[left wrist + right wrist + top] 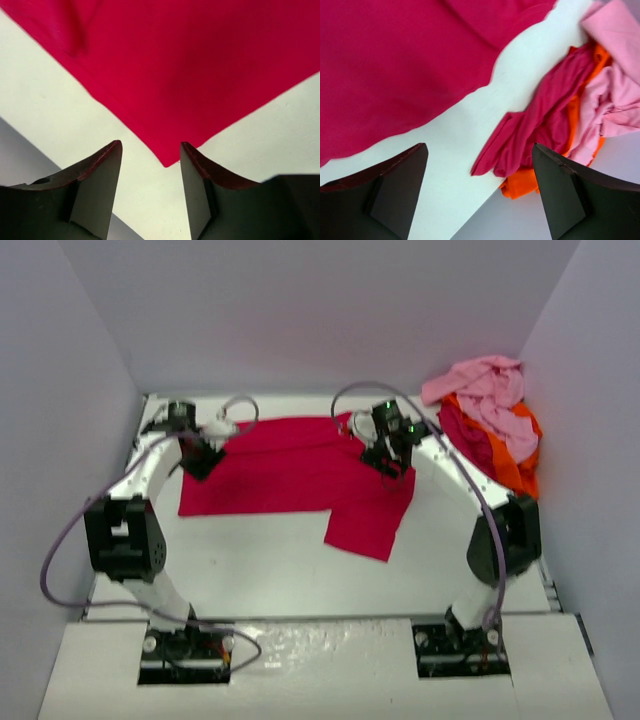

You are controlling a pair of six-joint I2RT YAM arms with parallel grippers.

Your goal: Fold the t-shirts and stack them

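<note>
Left gripper (150,150): dark, wedge-shaped fingers with reddish inner edges, standing partly apart and holding nothing.
Right gripper (479,150): the same dark wedges, spread wide, with mostly bare table between them and a bit of the heap's cloth by the right finger.
Crimson-red t-shirt (290,470): soft matte knit spread flat across the far half of the table as a broad band. One panel hangs toward the near side at its right end. It has a few shallow folds and clean straight edges.
Shirt and left gripper: a pointed corner of the cloth lies on the table right at the mouth of the jaws, between the fingertips, and neither finger closes on it.
Shirt and right gripper: in the right wrist view the cloth fills the upper left, its curved edge near the left finger but apart from it.
Heap: the light pink t-shirt (490,390) lies crumpled on top, over the orange t-shirt (520,455) and dark magenta t-shirt (465,435). All three are bunched in the far right corner.
Heap and right gripper: a limp magenta fold trails out just ahead of the right finger.
Table (270,570): smooth, white and faintly glossy.
Surroundings: pale grey walls (300,310) close in three sides, and looped cables (350,395) arch above both wrists.
</note>
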